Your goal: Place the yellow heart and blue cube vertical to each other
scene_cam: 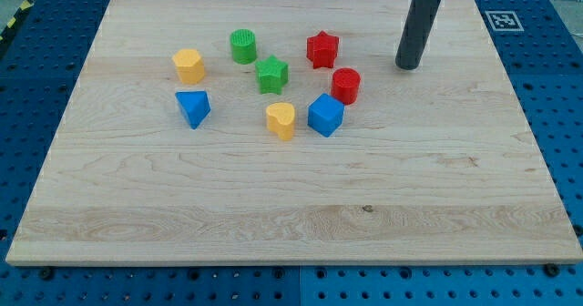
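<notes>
yellow heart point(281, 120) nearest you, blue cube point(325, 115) just beside at its 3 o'clock | your rod has no claw; tip point(409, 66) well apart at cube's 2 o'clock | risk: red cylinder point(346, 86) crowds cube, may get shoved too

Pale matt wooden board point(273, 206), plastic-looking blocks

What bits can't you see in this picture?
- Camera view: the arm above my tip is cut off by the view's top edge.
- The blue surface round the board runs off the view's bottom.
- The yellow heart and blue cube sit close; whether they touch is unclear.
</notes>
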`<control>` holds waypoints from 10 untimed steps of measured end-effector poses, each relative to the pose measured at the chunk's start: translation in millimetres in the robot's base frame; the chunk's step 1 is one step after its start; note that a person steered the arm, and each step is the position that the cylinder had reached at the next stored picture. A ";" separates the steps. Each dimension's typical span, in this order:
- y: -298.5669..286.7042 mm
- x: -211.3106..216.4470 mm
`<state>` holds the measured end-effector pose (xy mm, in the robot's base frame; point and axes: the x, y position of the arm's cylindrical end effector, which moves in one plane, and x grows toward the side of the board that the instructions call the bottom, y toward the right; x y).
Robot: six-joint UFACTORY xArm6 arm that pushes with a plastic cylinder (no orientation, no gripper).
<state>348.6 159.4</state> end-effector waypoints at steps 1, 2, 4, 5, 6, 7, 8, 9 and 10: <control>0.0 0.0; 0.0 -0.3; 0.7 -0.3; 3.4 -0.3; 5.3 -0.4; 5.3 -3.4; 5.3 -3.4; 6.6 4.6; -2.9 57.0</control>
<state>405.7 156.5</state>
